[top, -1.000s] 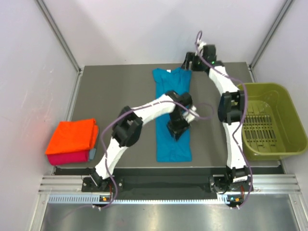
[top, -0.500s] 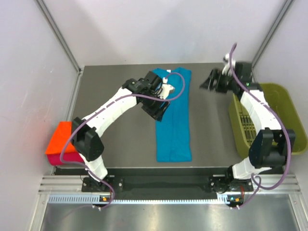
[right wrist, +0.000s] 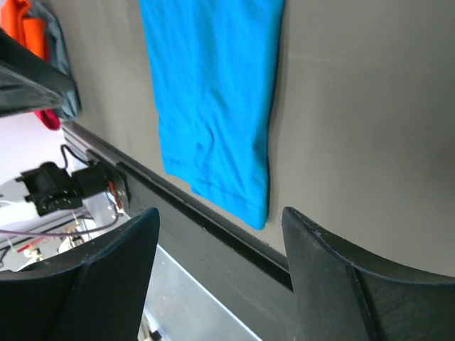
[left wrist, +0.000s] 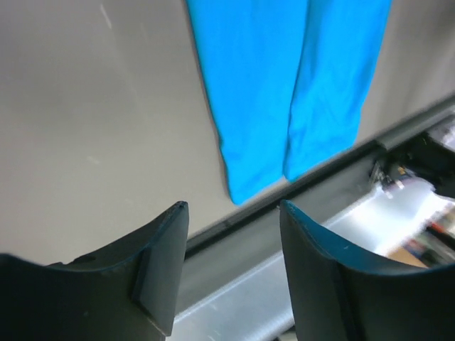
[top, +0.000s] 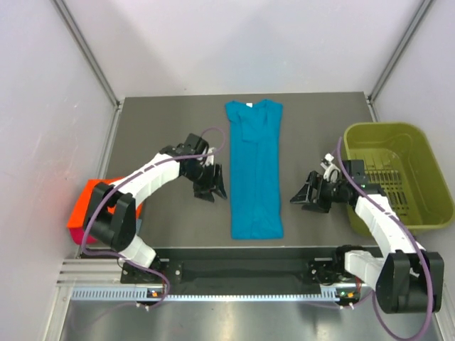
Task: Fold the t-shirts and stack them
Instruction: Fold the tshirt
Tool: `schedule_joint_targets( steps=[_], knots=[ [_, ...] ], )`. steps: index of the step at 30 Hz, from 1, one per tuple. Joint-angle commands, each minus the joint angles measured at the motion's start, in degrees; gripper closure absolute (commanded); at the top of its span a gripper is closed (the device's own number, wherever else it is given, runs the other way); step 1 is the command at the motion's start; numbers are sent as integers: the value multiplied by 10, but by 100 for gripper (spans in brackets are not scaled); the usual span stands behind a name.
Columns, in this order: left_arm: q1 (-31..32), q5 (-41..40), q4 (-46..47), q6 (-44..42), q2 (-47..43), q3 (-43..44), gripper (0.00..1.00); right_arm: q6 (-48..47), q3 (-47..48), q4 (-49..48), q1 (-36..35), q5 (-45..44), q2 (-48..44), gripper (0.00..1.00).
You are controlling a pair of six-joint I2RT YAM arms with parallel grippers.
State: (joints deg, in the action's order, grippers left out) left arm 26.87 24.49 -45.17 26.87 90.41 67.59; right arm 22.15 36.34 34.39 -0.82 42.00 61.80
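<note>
Teal-blue t-shirt [top: 254, 170] with white neck label [top: 249, 106] (writing illegible), flat on table [top: 156, 128]

Over on the right, an olive-green basket [top: 380, 128] sits upright at the edge of the tabletop [top: 163, 128], its slotted floor showing. The tabletop is dark grey and matte. A silver rail [top: 234, 293] runs along its near side. Pale walls [top: 234, 50] and slanting metal posts [top: 85, 53] close in behind.

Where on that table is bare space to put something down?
The table has two bare patches at its far end: left of the teal shirt, and between shirt and green basket. Nearer is crowded: left gripper and right gripper flank the shirt, folded stack at the left edge.
</note>
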Motion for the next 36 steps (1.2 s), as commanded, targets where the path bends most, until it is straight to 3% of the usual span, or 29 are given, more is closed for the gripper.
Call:
schedule_joint_targets(
  steps=[1, 4, 14, 28, 36],
  knots=[
    [1, 95, 63, 85, -17, -76, 42, -9, -31, 31, -3, -12, -34, 30],
    [1, 115, 96, 118, -12, -138, 44, 5, -38, 22, -4, -29, -13, 32],
    [2, 122, 177, 176, -5, -202, 46, 20, -38, -7, -42, -46, 124, 37],
    [49, 126, 325, 230, 30, -250, 48, 69, -62, -62, -139, -46, 173, 38],
    [78, 118, 336, 253, 24, -273, 48, 90, -72, -78, -156, -46, 175, 40]
  ],
)
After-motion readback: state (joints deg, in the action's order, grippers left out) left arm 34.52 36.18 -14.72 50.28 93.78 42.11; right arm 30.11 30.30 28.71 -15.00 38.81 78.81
